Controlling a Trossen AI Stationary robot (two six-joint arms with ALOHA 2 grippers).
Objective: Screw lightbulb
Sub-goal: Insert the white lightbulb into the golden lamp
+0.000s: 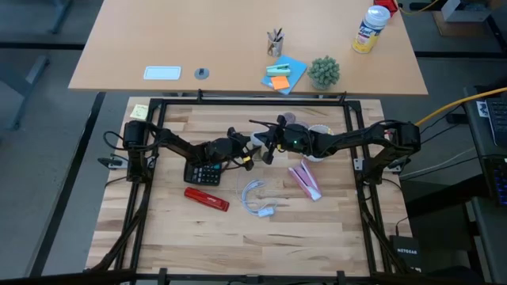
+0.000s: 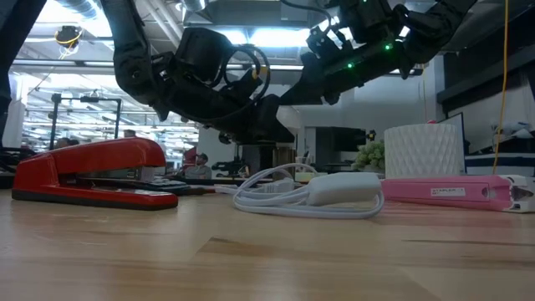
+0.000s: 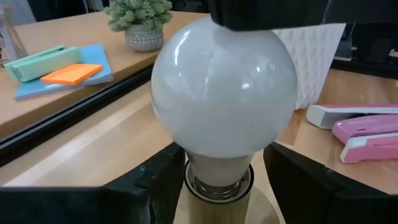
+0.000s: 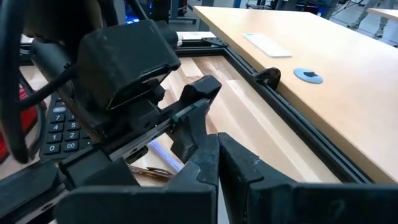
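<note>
while the left gripper (image 3: 217, 186) clamps the socket (image 3: 214, 202), the right gripper (image 1: 269, 149) touches the top of the lightbulb (image 3: 222, 93).

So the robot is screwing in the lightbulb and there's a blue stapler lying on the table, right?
Not quite: the stapler is red, not blue, as the low view shows. The rest holds. In the left wrist view the lightbulb sits with its screw end in a wooden socket, between the left gripper fingers, while the right gripper comes onto its top.
</note>
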